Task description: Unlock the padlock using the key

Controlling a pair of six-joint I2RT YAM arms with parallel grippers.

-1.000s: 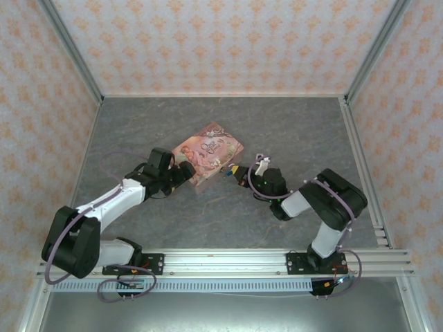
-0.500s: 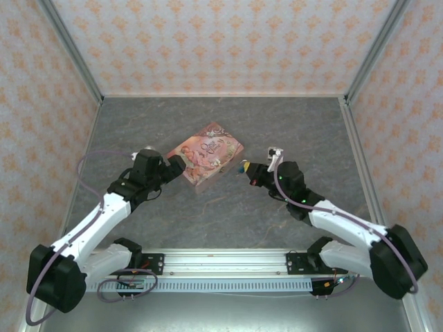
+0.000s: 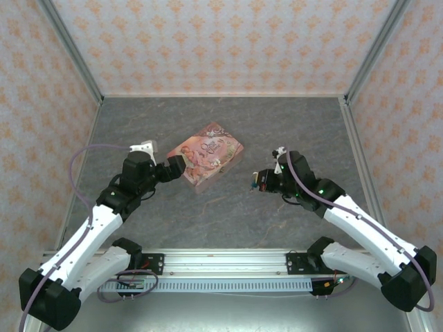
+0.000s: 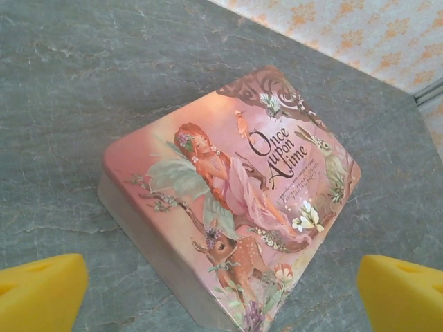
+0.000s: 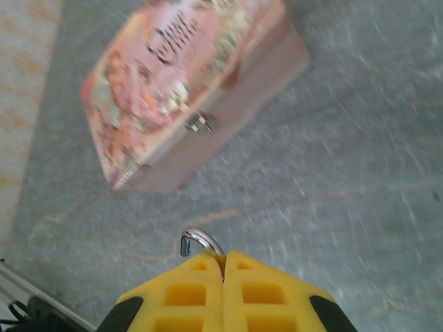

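My right gripper point(image 5: 223, 259) is shut on the padlock; its curved silver shackle point(image 5: 197, 242) sticks out past the yellow fingertips with one end free, and the body hangs below the pads. In the top view this gripper point(image 3: 257, 181) hangs right of the pink tin box point(image 3: 206, 153), clear of it. My left gripper point(image 3: 177, 169) stands wide open at the tin's left corner. Its yellow fingertips point(image 4: 38, 290) sit higher than the tin's top without touching. The key is out of view.
The pink tin lies closed on the grey table point(image 3: 228, 214), its small metal latch point(image 5: 199, 123) facing my right gripper. Patterned walls and metal rails point(image 3: 360, 173) border the table on three sides. Open floor lies between the tin and the arm bases.
Both arms have drawn back from the tin. The left gripper has moved left and opened fully. The right gripper has moved right and nearer the base, staying shut on the padlock.
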